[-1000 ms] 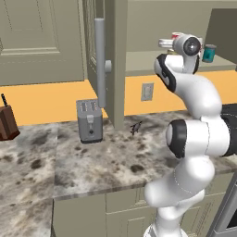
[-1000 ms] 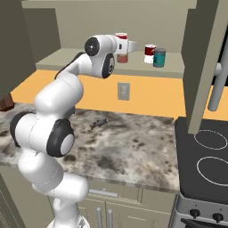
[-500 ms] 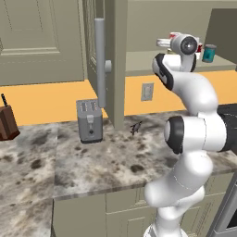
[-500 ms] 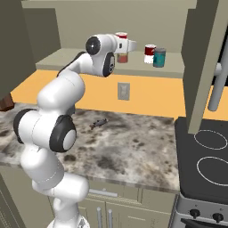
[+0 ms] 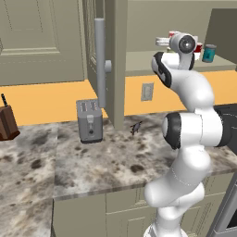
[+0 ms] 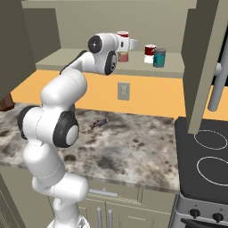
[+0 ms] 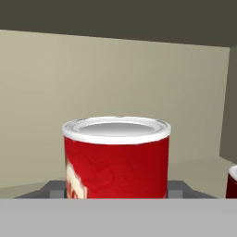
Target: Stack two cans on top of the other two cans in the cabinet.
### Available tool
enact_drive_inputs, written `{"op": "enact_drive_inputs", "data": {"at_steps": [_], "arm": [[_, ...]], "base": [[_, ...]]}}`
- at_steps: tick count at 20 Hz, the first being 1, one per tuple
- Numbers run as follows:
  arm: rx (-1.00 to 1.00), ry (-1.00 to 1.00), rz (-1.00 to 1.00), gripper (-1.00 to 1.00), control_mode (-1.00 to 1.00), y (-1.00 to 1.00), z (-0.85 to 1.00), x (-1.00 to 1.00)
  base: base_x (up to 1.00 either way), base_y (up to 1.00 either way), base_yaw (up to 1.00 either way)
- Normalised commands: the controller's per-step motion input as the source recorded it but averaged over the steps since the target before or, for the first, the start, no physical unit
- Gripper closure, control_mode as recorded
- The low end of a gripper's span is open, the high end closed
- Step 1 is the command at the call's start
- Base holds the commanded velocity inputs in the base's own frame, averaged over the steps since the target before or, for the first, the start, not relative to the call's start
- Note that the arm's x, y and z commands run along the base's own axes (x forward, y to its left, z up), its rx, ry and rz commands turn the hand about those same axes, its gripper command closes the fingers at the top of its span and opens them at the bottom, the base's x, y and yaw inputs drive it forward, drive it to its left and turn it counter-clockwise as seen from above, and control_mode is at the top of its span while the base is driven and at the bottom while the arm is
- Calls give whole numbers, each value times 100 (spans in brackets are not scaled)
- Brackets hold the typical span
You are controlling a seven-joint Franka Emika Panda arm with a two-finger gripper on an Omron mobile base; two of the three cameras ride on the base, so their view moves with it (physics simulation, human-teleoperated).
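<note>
Three cans are what we can pick out on the plain shelf (image 6: 176, 67) of the tall beige-taupe cabinet (image 6: 200, 58). In the right base view our white arm reaches up to that shelf, and the jaws (image 6: 129, 44) sit right at the bright red can with the silver rim (image 7: 116, 159), which is raised off the shelf at hand height. Just below it, partly hidden behind the wrist, we see a bit of a short brownish can (image 6: 122, 57); whether the two touch, we can't tell.

From the hand view the red can sits dead centre between the finger tips with its white-yellow label peeking out low on the left, and grey finger pads (image 7: 178, 189) flank its base on both sides. So we'd say the jaws are closed around the red can (contact looks snug on both sides).

Further along the shelf are the small can that's dark red above and white below (image 6: 150, 53) and, just beside it and nearly touching, the teal-blue can with a grey lid (image 6: 159, 57). Both stand upright.

The cabinet door with the long vertical grey bar handle (image 5: 99, 60) hangs open. Down on the speckled stone worktop (image 5: 106, 162) there's a grey two-slot toaster (image 5: 89, 121), well apart from everything on the shelf.
</note>
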Motion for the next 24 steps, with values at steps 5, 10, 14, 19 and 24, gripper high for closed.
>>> {"op": "enact_drive_inputs", "data": {"at_steps": [5,10,14,19,24], "arm": [[0,0,0,100,-100,-9,-1,5],[0,0,0,100,-100,-3,-10,0],[0,0,0,100,-100,0,-14,4],[0,0,0,100,-100,-4,-3,9],[0,0,0,100,-100,-8,-5,0]], "base": [[0,0,0],[0,0,0],[0,0,0],[0,0,0],[0,0,0]]}}
